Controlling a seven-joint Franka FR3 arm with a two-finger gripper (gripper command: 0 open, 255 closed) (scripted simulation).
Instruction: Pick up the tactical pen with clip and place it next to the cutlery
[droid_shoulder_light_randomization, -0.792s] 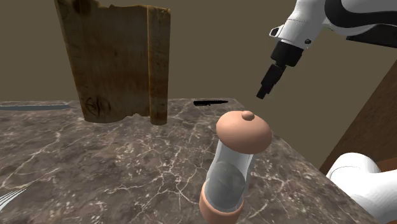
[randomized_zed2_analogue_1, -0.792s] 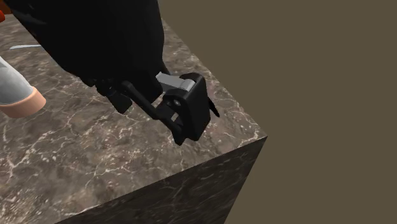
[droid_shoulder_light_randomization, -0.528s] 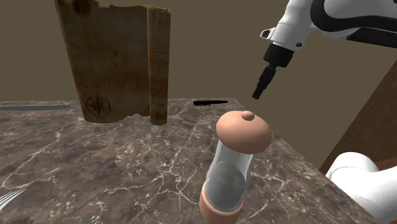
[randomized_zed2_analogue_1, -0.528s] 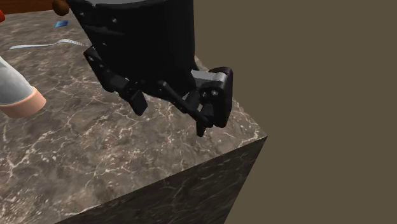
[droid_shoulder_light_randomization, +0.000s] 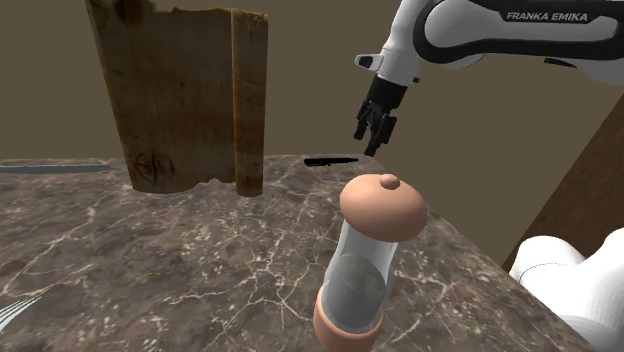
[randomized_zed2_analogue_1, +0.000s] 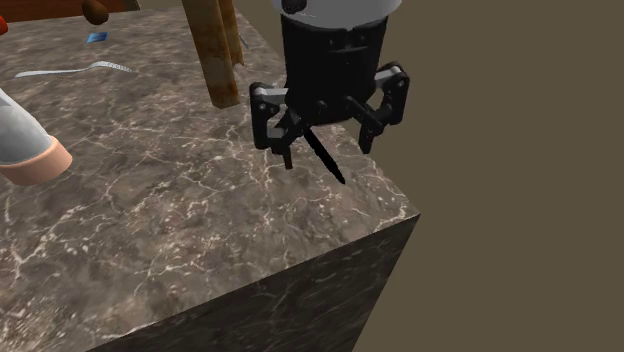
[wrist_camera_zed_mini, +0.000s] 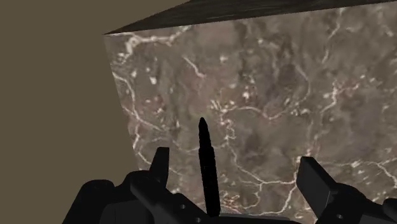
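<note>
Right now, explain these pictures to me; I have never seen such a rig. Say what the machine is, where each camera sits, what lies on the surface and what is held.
It is a white robot arm ending in a black two-finger gripper. One camera looks from beside its stand, one from off the table's corner, one rides on the hand. On the marble-patterned table stand a wooden board and a clear bottle with a peach cap; pale cutlery lies further off. The gripper hovers open over a black pen near the corner. Nothing is held.

The pen (droid_shoulder_light_randomization: 330, 160) lies at the table (droid_shoulder_light_randomization: 150, 260)'s corner (gripper (droid_shoulder_light_randomization: 370, 140) above it), to the board (droid_shoulder_light_randomization: 180, 95)'s right in the shoulder view.
</note>
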